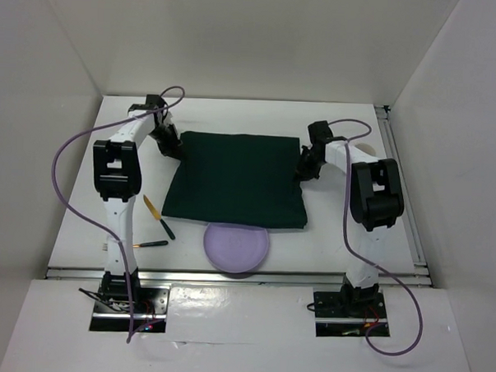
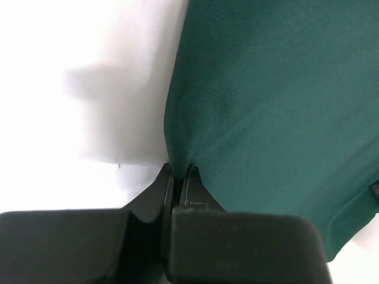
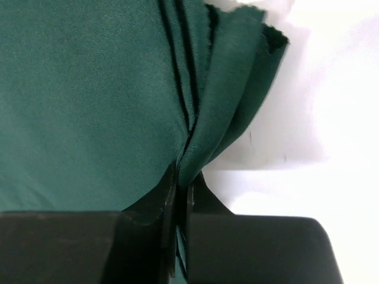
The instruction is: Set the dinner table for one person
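Two tools: the left tool (image 2: 177,173) and the right tool (image 3: 183,171) are both clenched, each pinching an edge of the dark green mat (image 1: 236,181).
Surface: the white surface (image 1: 243,116) is rigid and fixed and lies beneath everything; it offers nothing to grip.
Mat: soft, light and floppy. Folded layers bunch at the right pinch, so it will likely sag; edges or corners look like the best hold.
Nearby: a lilac plate (image 1: 237,247) and cutlery (image 1: 166,228) sit toward the near edge.

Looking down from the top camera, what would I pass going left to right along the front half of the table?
Left arm → two utensils → purple plate → right arm; the green mat behind spans the middle.
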